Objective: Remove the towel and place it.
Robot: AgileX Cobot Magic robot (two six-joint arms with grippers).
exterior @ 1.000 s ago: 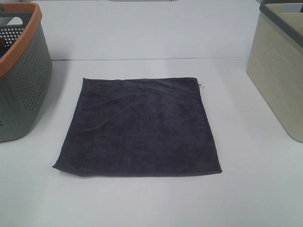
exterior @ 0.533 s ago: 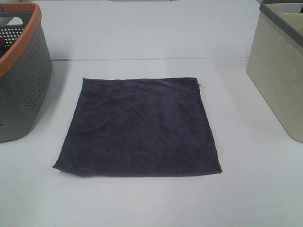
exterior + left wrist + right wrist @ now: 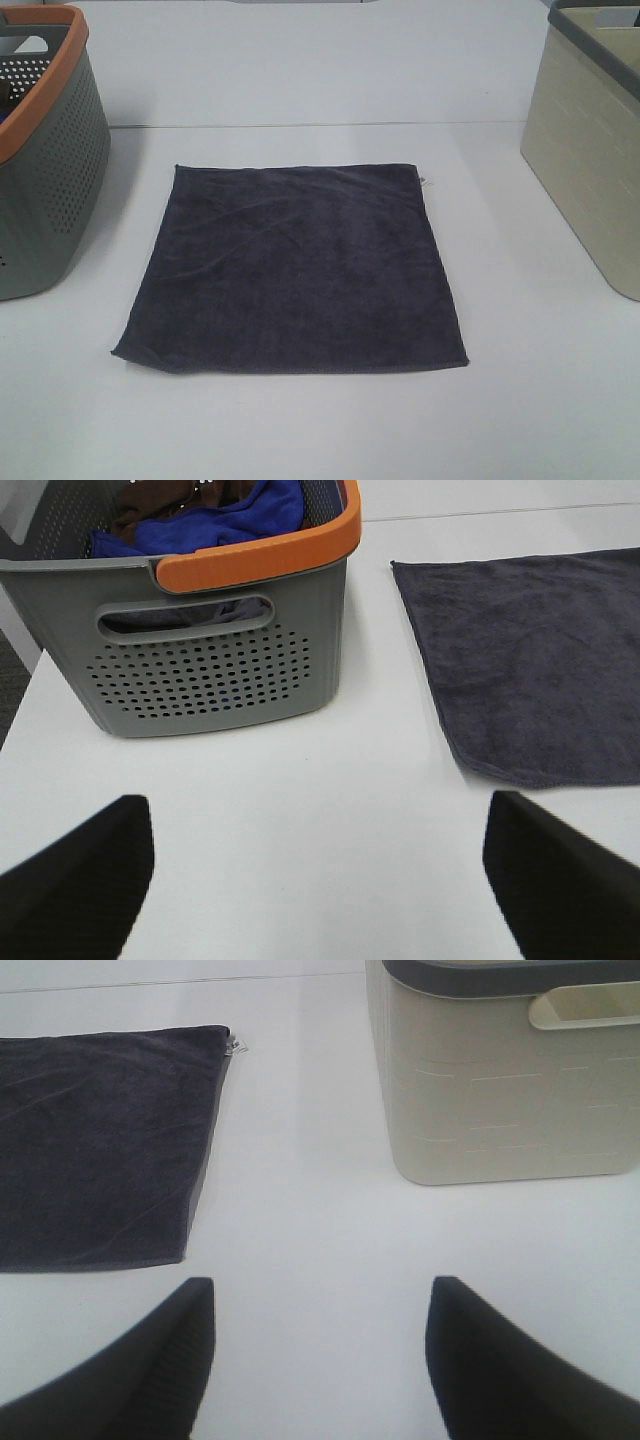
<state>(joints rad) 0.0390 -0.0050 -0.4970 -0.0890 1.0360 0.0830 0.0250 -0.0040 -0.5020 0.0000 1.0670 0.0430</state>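
The towel [image 3: 295, 270] is a dark charcoal-grey square cloth lying flat in the middle of the white table, with a small white tag [image 3: 425, 182] at its far right corner. It also shows in the left wrist view [image 3: 540, 660] and the right wrist view [image 3: 100, 1145]. Neither gripper appears in the exterior high view. My left gripper [image 3: 320, 880] is open and empty over bare table, near the grey basket and left of the towel. My right gripper [image 3: 315, 1360] is open and empty over bare table, between the towel and the beige bin.
A grey perforated basket with an orange rim [image 3: 45, 150] stands at the left; it [image 3: 215, 650] holds blue and brown cloths [image 3: 215, 515]. A beige bin with a dark rim [image 3: 590, 140] stands at the right, also in the right wrist view [image 3: 500, 1070].
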